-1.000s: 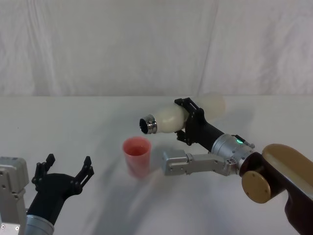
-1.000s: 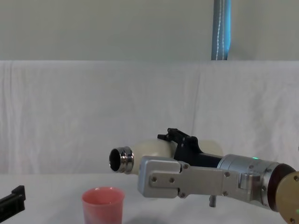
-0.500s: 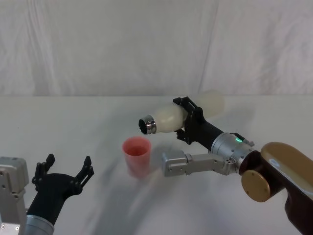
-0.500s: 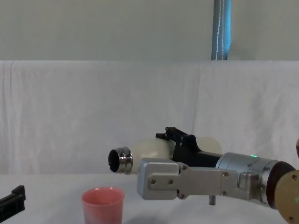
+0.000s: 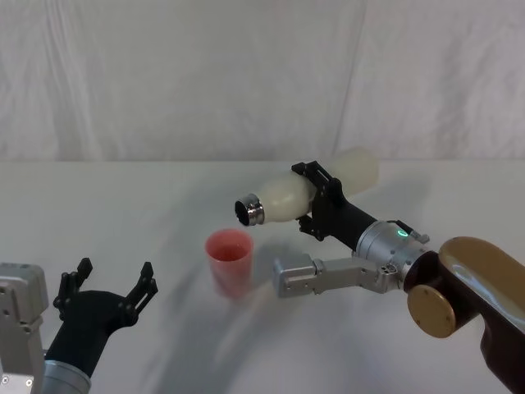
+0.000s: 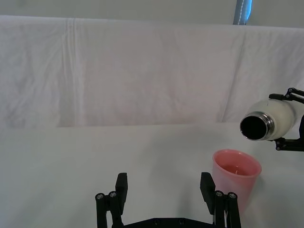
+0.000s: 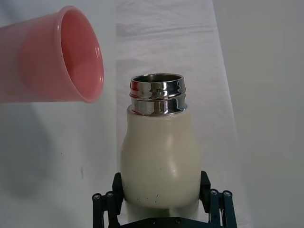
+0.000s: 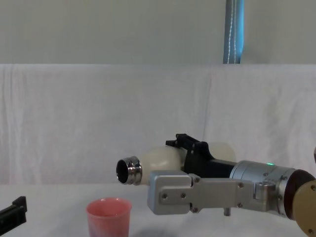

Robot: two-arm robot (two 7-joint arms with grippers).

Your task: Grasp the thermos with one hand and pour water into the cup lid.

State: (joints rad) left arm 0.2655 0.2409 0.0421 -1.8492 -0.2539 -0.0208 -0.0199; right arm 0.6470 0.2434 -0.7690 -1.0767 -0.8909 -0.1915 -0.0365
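Head view, left gripper (image 5: 107, 283) idle at the near left edge, fingers spread apart, cup lid (image 5: 229, 261) upright mid-table with bare cloth around, thermos (image 5: 308, 193) tipped nearly level, neck above the cup lid, right gripper (image 5: 320, 201) clamped round its body.

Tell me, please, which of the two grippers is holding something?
The right gripper: it is shut on the thermos, held on its side above the cup lid. The left gripper sits open, near the table's front edge.

Right pincer (image 5: 318, 202) raised mid-table, fingers clamped, left pincer (image 5: 107, 292) low, near-left, fingers spread
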